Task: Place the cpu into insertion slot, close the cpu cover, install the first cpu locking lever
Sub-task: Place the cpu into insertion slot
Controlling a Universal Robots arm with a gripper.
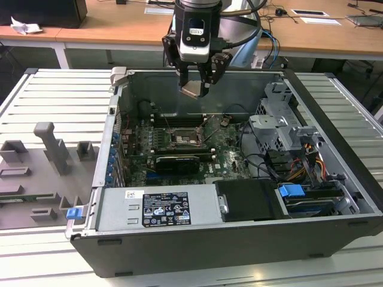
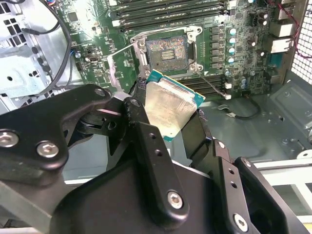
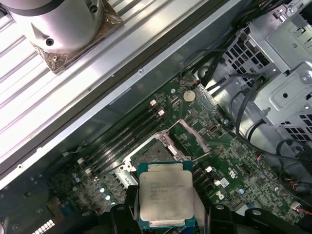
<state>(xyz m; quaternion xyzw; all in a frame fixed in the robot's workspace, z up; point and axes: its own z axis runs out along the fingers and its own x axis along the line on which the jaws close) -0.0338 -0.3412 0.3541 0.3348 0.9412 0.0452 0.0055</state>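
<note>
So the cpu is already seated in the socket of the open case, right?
Not quite. The cpu is clamped in the hand, held clear of the socket, which sits empty in the open case. The second wrist view shows this.

Table was ribbed grey metal slats. Wooden desk ran behind its far edge, carrying white papers and a black box. Lighting was even, indoor.
</note>
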